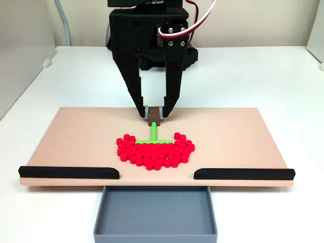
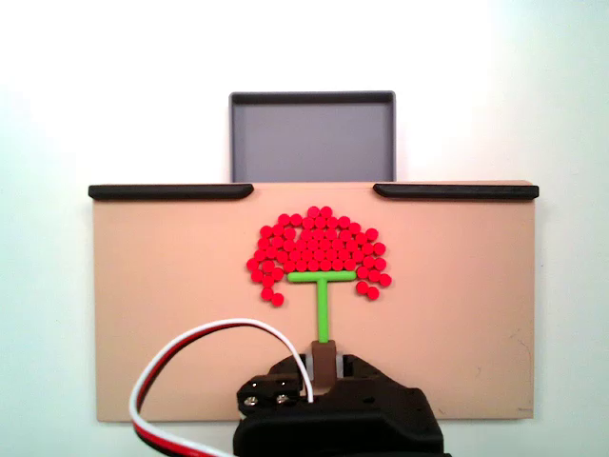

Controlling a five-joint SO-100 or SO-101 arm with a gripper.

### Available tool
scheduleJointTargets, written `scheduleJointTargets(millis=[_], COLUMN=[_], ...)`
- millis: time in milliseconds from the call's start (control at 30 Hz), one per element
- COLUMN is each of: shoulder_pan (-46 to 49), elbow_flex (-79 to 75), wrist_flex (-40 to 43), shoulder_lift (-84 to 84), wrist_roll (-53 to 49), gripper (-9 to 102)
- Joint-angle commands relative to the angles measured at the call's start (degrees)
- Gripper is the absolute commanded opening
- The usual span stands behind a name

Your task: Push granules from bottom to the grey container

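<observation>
Fixed view: my fingers [image 1: 153,117] clamped on the green pusher's [image 1: 153,135] brown handle, red granules [image 1: 154,152] before the board's [image 1: 76,139] front-edge gap, toward the grey container [image 1: 156,215].

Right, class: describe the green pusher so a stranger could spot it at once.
Find the tan board. At its middle lies a heap of red granules. The green pusher is the thin T-shaped rod with its crossbar against the heap, the only green thing there.
</observation>
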Motion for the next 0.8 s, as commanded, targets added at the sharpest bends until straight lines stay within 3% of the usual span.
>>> scheduleJointTargets(millis=[0, 167, 500, 767], shoulder_pan=[-0.44, -0.62, -0.53, -0.18], elbow_flex=[-2.20, -4.92, -17.14, -15.82], wrist_flex=[0.35, 2.20, 17.84, 28.65], shoulder_lift=[-0.09, 0.62, 4.22, 14.41], wrist_roll=[-0.26, -0.26, -0.97, -2.02], gripper=[0, 0, 0, 0])
